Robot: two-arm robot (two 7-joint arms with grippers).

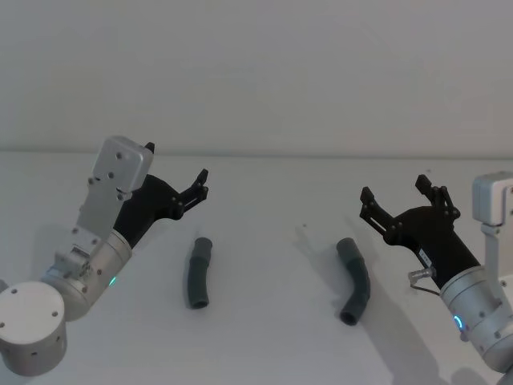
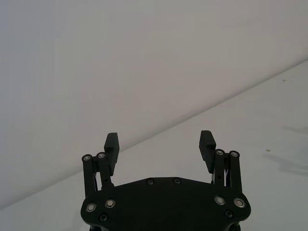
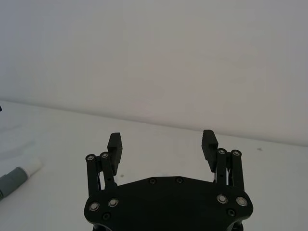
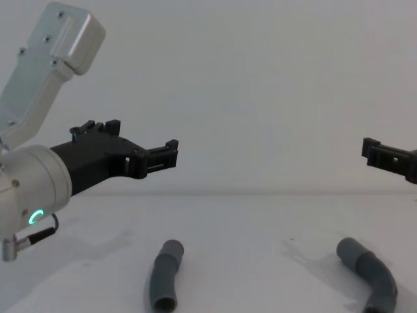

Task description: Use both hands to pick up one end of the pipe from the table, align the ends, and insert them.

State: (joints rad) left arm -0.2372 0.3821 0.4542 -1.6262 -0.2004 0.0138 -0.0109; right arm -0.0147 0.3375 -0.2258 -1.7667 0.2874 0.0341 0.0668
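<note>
Two bent dark-grey pipe pieces lie apart on the white table [image 1: 272, 345]: the left piece [image 1: 197, 273] [image 4: 165, 279] and the right piece [image 1: 353, 281] [image 4: 373, 275]. My left gripper [image 1: 175, 164] [image 4: 140, 138] [image 2: 159, 139] hovers open and empty, behind and to the left of the left piece. On the other side, my right gripper [image 1: 394, 189] [image 3: 161, 138] [image 4: 384, 155] hangs open and empty, just right of the right piece. A grey cuff with a white tip [image 3: 30, 167] shows at the edge of the right wrist view; I cannot tell which piece it belongs to.
A plain white wall [image 1: 256, 72] rises behind the table. Bare table lies between the two pipe pieces and in front of them.
</note>
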